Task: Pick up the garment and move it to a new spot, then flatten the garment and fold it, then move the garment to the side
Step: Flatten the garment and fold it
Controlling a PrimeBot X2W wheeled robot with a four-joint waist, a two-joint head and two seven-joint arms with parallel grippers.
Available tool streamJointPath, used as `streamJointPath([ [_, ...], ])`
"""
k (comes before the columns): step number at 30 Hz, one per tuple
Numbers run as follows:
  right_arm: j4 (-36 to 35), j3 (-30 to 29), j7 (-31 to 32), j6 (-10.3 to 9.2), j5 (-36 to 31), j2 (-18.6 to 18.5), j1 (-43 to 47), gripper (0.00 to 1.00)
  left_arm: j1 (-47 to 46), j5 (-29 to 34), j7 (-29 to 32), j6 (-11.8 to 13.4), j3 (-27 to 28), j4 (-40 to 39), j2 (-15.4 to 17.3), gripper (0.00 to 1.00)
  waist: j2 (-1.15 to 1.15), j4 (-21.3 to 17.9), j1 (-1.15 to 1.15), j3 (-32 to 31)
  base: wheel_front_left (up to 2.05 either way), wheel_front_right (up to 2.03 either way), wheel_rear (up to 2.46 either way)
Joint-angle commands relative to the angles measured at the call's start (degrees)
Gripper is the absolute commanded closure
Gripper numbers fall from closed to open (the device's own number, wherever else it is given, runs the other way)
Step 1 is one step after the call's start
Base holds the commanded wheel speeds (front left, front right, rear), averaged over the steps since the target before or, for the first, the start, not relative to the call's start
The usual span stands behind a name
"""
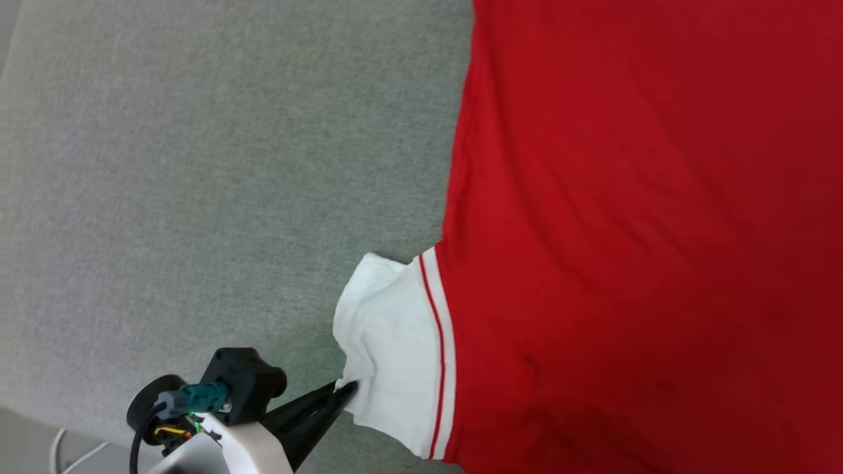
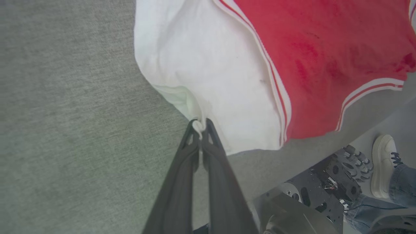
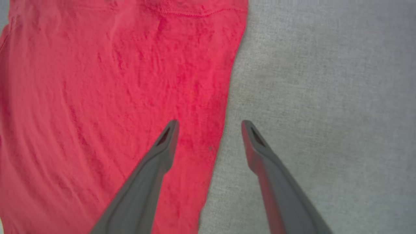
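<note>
The left pincer (image 1: 348, 390) grips the garment (image 1: 625, 230) by its sleeve (image 1: 388, 342); the body lies rightward. The right pincer (image 3: 209, 125) stands open astride the side edge, perhaps not touching.

Grey-green, felt-like counter (image 1: 197, 164), plain fine weave. Its edge crosses the head view's lower left, with paler floor (image 1: 26, 441) beyond and a thin white cable (image 1: 85, 456) lying on it. Left wrist view: a person's white shoe (image 2: 383, 165) with dark laces and a blue jeans leg (image 2: 403, 185), on the floor near the counter edge.
</note>
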Motion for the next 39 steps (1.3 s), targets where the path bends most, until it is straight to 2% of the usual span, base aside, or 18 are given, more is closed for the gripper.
streamJointPath([
  [1, 0.6, -0.1, 0.3, -0.02, -0.7, 0.0, -1.1, 0.00, -0.9, 0.2, -0.2, -0.1, -0.2, -0.3, -0.4, 1.00, 0.00, 3.8, -0.02, 3.7, 0.00, 0.00, 0.00],
  [11, 7.9, -1.0, 2.6, -0.02, -11.5, -1.6, -12.4, 0.00, -3.5, 0.6, -1.4, -2.1, -2.4, -1.3, -3.4, 1.00, 0.00, 9.6, -0.02, 9.0, 0.00, 0.00, 0.00],
  [18, 11.1, 1.3, 3.4, -0.02, -13.8, -2.1, -11.1, 0.00, -4.5, 0.4, -2.4, -3.1, -3.5, 0.6, -4.9, 1.00, 0.00, 11.6, -0.02, 10.4, 0.00, 0.00, 0.00],
  [19, 11.6, 1.2, 3.6, -0.02, -13.7, -2.0, -10.3, 0.48, -4.6, 0.6, -2.6, -3.2, -3.5, 0.8, -5.0, 1.00, 0.00, 11.7, -0.02, 10.4, 0.00, 0.00, 0.00],
  [20, 11.9, 1.1, 3.8, -0.02, -13.9, -1.9, -9.5, 0.65, -4.6, 0.7, -2.7, -3.3, -3.6, 0.8, -5.1, 1.00, 0.00, 11.8, -0.02, 10.4, 0.00, 0.00, 0.00],
  [21, 12.1, 1.1, 4.0, -0.02, -14.1, -2.0, -8.7, 0.89, -4.7, 0.6, -2.8, -3.3, -3.7, 0.9, -5.3, 1.00, 0.00, 11.8, -0.02, 10.4, 0.00, 0.00, 0.00],
  [22, 12.1, 1.0, 4.2, -0.02, -14.3, -2.1, -7.9, 1.00, -4.7, 0.5, -2.8, -3.4, -3.7, 1.0, -5.4, 1.00, 0.00, 11.8, -0.02, 10.3, 0.00, 0.00, 0.00],
  [29, 11.7, -0.1, 4.8, -0.02, -13.5, -2.3, -5.6, 1.00, -5.0, 0.4, -2.7, -2.8, -3.2, 1.8, -4.9, 1.00, 0.00, 10.2, -0.02, 8.2, 0.00, 0.00, 0.00],
  [34, 11.5, -0.7, 3.6, -0.02, -13.0, -2.1, -2.3, 1.00, -5.3, 3.1, -3.2, -1.6, -2.6, 3.0, -3.9, 1.00, 0.00, 7.6, -0.02, 4.9, 0.00, 0.00, 0.00],
  [39, 10.4, -0.6, 2.3, -0.02, -11.3, -1.9, 3.1, 1.00, -4.1, 2.9, -2.9, -0.7, -2.5, 3.7, -3.7, 1.00, 0.00, 4.2, -0.02, 0.4, 0.00, 0.00, 0.00],
])
